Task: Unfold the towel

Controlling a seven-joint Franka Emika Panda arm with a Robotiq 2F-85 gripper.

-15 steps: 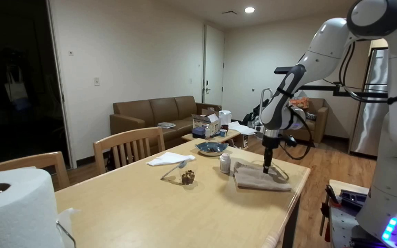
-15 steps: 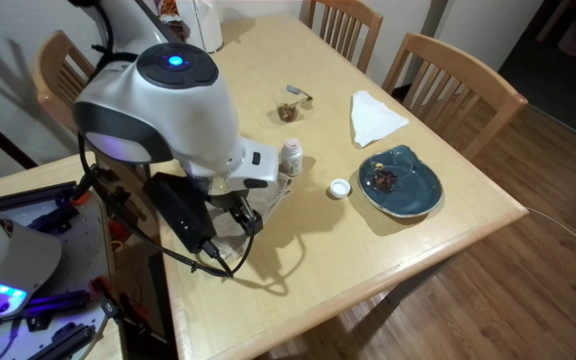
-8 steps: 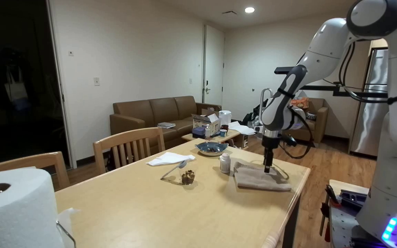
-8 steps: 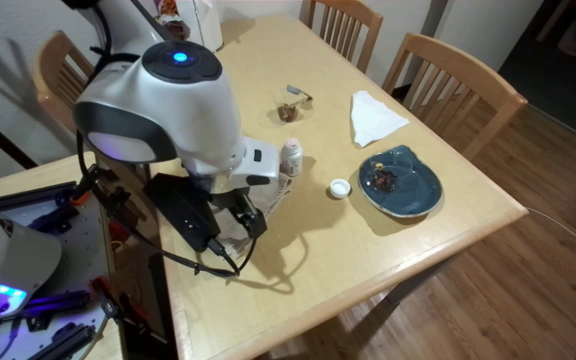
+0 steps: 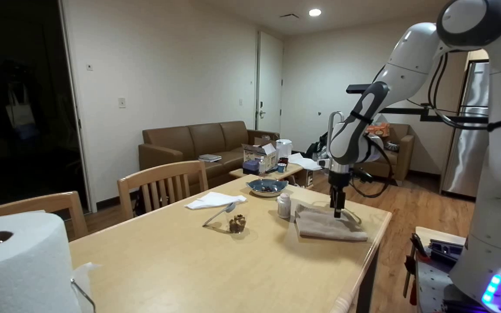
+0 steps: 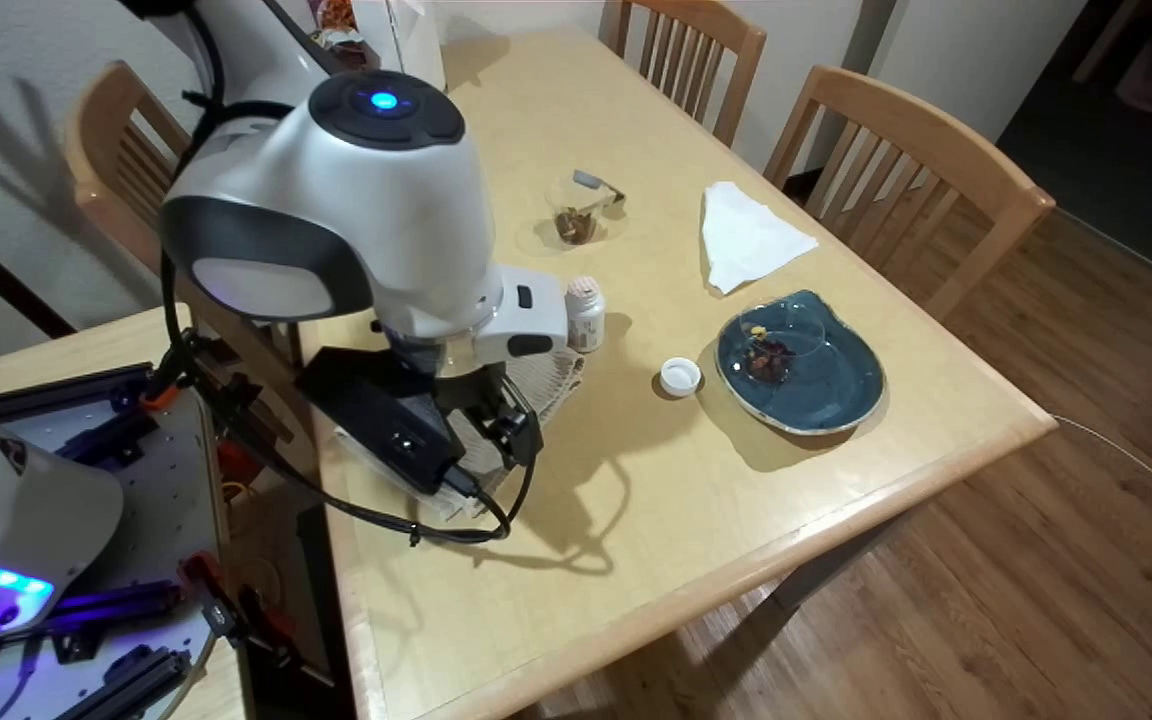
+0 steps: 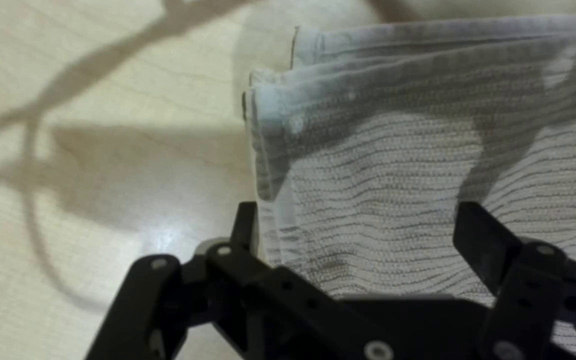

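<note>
On the table (image 5: 181, 261), just beside the white bottle (image 5: 284, 206), we see the towel (image 5: 326, 229) lying folded. Our claw (image 7: 355, 222) is spread wide over it, one side at the hem, the other over ribbed weave; whether it touches, we cannot tell.

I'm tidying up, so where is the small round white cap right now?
In an exterior view, the small round white cap lies on the light wooden table between the upright white bottle and the glossy blue dish, just left of it.
</note>
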